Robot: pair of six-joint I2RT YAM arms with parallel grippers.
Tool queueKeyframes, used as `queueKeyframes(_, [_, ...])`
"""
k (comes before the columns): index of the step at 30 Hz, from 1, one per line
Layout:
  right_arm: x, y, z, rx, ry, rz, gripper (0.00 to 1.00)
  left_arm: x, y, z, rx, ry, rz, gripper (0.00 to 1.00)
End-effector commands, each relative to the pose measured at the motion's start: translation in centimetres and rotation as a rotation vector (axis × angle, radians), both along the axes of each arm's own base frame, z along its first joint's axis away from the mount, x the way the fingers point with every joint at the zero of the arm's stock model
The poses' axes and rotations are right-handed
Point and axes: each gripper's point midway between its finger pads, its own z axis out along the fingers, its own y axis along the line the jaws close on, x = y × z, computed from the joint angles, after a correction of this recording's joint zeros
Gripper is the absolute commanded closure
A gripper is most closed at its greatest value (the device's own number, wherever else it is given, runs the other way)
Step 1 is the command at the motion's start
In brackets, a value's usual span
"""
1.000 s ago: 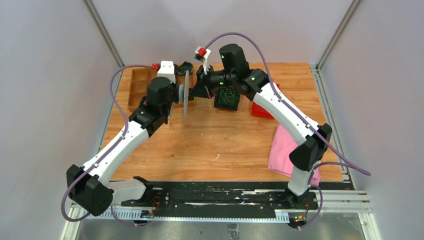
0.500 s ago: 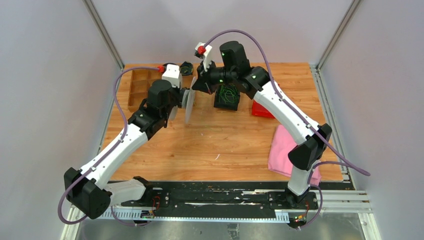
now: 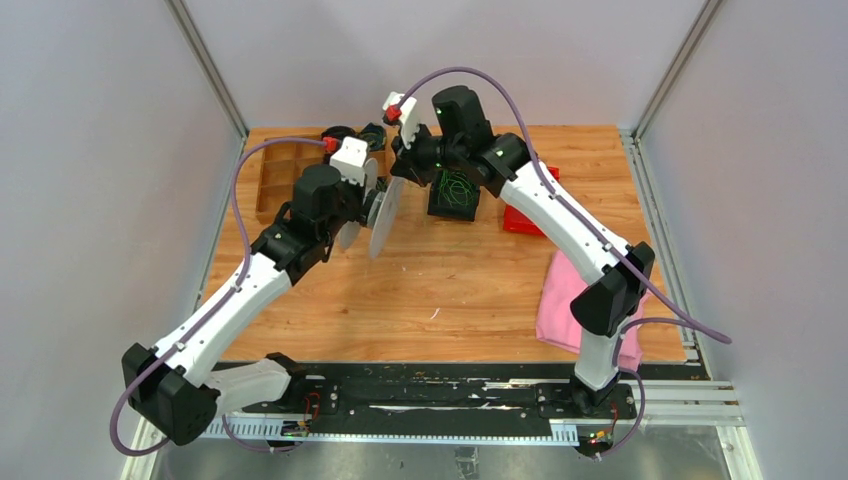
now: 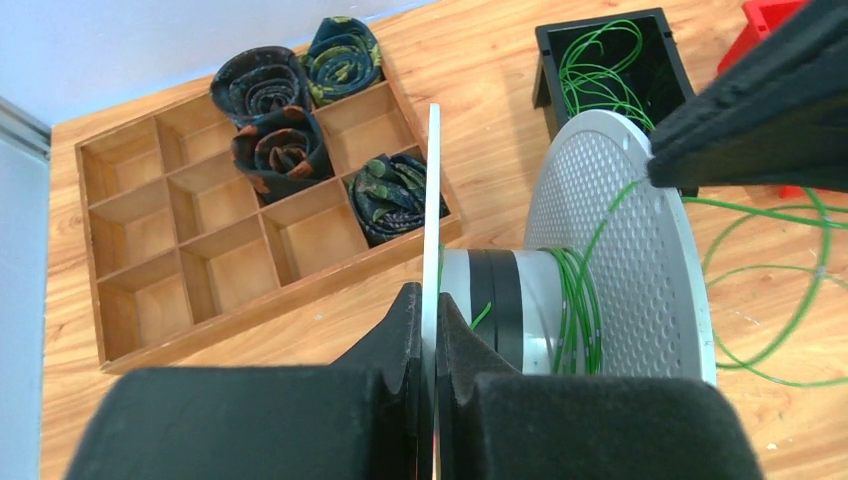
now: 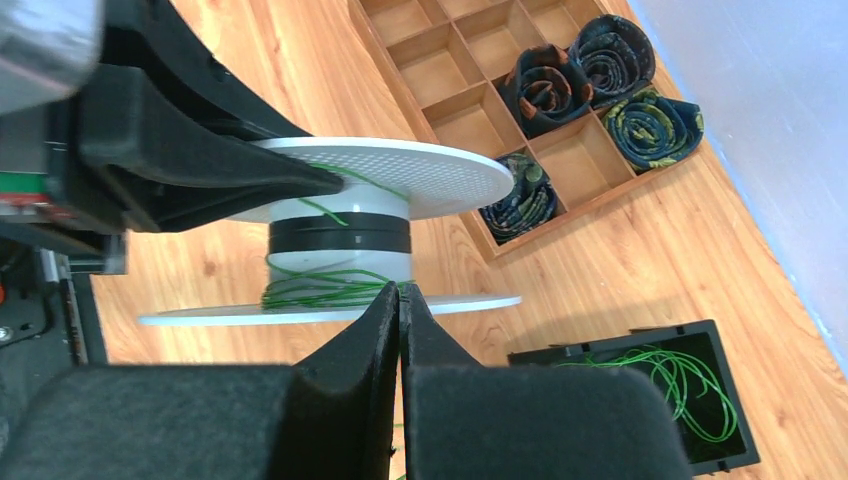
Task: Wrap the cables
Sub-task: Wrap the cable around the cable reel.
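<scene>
A grey spool [image 3: 381, 216] hangs above the table, and my left gripper [image 4: 428, 300] is shut on the thin edge of its near flange [image 4: 434, 190]. Green cable [image 4: 576, 305] is wound in several turns round the hub beside a black band. My right gripper [image 5: 399, 290] is shut on a strand of that green cable [image 5: 322, 285] at the rim of the far flange. More loose green cables [image 5: 690, 385] lie coiled in an open black box [image 3: 455, 193] behind the spool. Further loops trail on the wood at the right of the left wrist view.
A wooden compartment tray [image 3: 278, 178] stands at the back left, with dark rolled bundles [image 4: 285, 150] in its far cells. A red box [image 3: 524, 216] sits right of the black box. A pink cloth [image 3: 560, 300] lies at the right edge.
My left arm has swung the spool right and toward the front, tilting it from edge-on to slanted. The right gripper has shifted slightly left and back, staying at the far flange.
</scene>
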Motion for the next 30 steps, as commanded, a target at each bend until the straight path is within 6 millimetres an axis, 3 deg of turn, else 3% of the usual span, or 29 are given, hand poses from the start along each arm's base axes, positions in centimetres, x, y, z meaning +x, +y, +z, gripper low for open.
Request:
queueKeyframes(1, [1.4, 0.1, 0.5, -0.034, -0.102, -0.007, 1.00, -0.8, -0.9, 2.3, -0.042, -0.063, -0.066, 1.00])
queueKeyframes(10, [3.5, -1.1, -0.9, -0.060, -0.098, -0.034, 1.00, -1.2, -1.3, 2.9, -0.067, -0.059, -0.090, 1.00])
queueKeyframes(22, [5.9, -4.7, -1.9, -0.051, -0.031, -0.108, 0.93, -0.9, -1.2, 3.4, -0.077, -0.060, -0.070, 1.00])
queueKeyframes(25, [5.9, -5.4, -1.4, -0.029, -0.014, -0.110, 0.88, -0.7, -1.2, 3.4, -0.074, -0.062, -0.065, 1.00])
queueKeyframes(30, [5.2, -6.8, 0.0, 0.018, 0.006, -0.086, 0.67, -0.4, -1.2, 3.4, -0.073, -0.062, -0.056, 1.00])
